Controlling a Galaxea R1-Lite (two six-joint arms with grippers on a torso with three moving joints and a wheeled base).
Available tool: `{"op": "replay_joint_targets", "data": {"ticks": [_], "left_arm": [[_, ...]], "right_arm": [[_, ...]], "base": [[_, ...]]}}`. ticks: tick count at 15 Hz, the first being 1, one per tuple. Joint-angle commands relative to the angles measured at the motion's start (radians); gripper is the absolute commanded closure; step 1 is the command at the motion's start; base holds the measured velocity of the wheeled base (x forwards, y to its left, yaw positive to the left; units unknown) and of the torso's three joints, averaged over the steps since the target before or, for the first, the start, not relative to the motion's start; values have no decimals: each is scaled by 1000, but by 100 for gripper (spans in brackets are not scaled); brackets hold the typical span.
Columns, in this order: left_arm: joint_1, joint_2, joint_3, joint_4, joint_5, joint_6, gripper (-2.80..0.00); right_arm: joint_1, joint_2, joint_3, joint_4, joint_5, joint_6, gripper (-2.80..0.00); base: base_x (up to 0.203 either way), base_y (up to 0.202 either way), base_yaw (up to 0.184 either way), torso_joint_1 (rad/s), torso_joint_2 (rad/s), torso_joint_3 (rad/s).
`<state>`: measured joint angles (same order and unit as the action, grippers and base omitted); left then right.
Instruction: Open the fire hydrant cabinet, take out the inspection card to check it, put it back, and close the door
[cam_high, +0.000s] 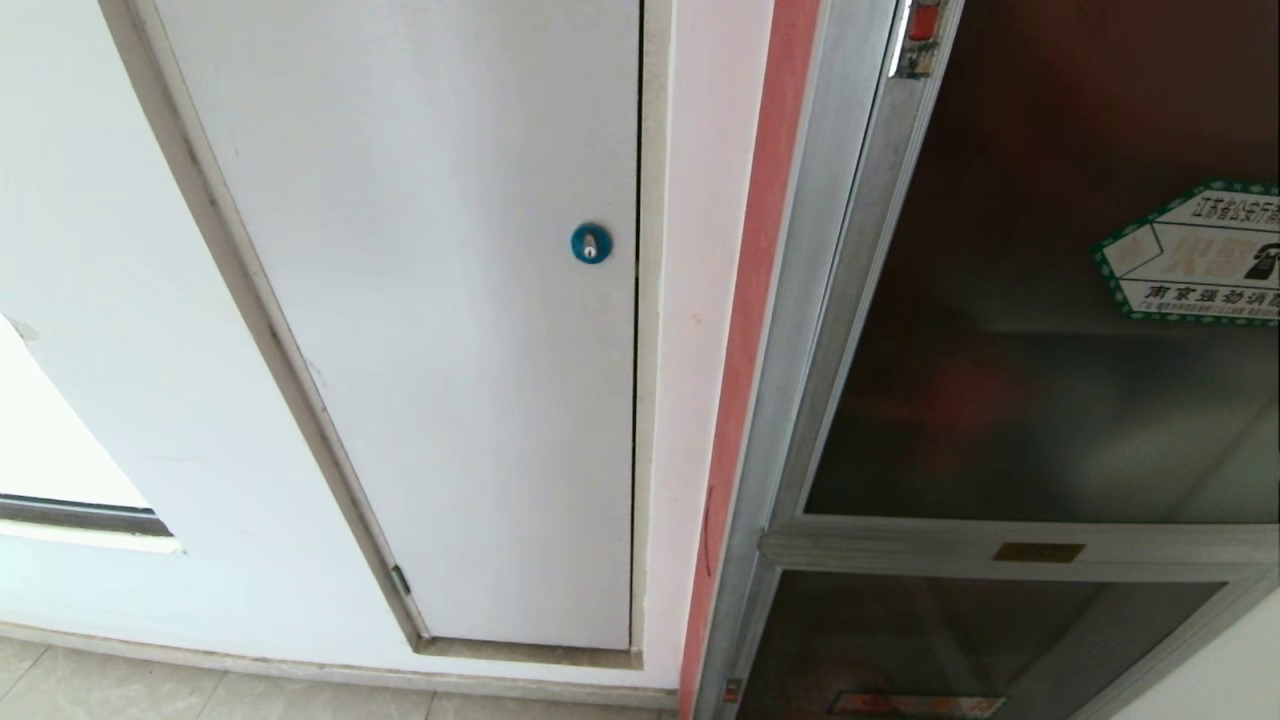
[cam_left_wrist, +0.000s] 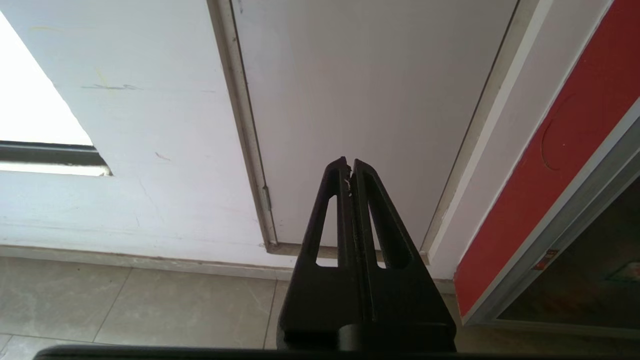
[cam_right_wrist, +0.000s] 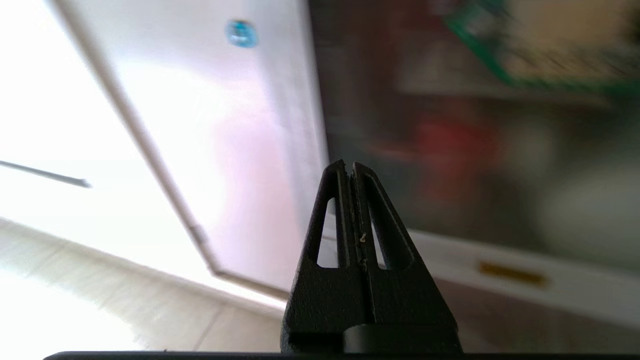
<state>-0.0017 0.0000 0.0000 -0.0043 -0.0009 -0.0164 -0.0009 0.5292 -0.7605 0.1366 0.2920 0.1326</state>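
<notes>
The fire hydrant cabinet (cam_high: 800, 330), silver-framed with a red side strip, stands at the right in the head view. Its door (cam_high: 1000, 300) of dark tinted glass is closed and carries a green-edged hexagonal sticker (cam_high: 1195, 255). A small brass plate (cam_high: 1038, 551) sits on the crossbar below it. The inspection card is hidden. My right gripper (cam_right_wrist: 349, 164) is shut and empty, pointing at the door's (cam_right_wrist: 475, 150) left edge from a short way off. My left gripper (cam_left_wrist: 349, 161) is shut and empty, low down, facing the white panel. Neither arm shows in the head view.
A white panel (cam_high: 430, 300) with a blue round lock (cam_high: 591, 243) fills the wall left of the cabinet. A smaller glass door (cam_high: 960, 640) sits under the crossbar. Beige floor tiles (cam_left_wrist: 125, 305) run along the wall's base. A window opening (cam_high: 60, 440) is at the far left.
</notes>
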Motion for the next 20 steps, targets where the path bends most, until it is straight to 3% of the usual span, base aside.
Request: {"op": "replay_joint_targets", "data": {"ticks": [1, 3, 7, 9, 12, 20], "left_arm": [[0, 0, 0, 0, -1, 0, 0], [0, 0, 0, 0, -1, 0, 0], [0, 0, 0, 0, 1, 0, 0], [0, 0, 0, 0, -1, 0, 0], [0, 0, 0, 0, 0, 0, 0], [0, 0, 0, 0, 0, 0, 0]], "right_arm": [[1, 196, -123, 14, 98, 1, 0], [18, 304, -242, 39, 189, 2, 0], [210, 491, -411, 59, 218, 14, 0], [338, 599, -484, 59, 177, 20, 0], [515, 714, -598, 49, -5, 22, 0], [538, 815, -795, 9, -104, 24, 0]], "base": [[0, 0, 0, 0, 0, 0], [0, 0, 0, 0, 0, 0], [0, 0, 0, 0, 0, 0], [0, 0, 0, 0, 0, 0], [0, 0, 0, 0, 0, 0], [0, 0, 0, 0, 0, 0]]}}
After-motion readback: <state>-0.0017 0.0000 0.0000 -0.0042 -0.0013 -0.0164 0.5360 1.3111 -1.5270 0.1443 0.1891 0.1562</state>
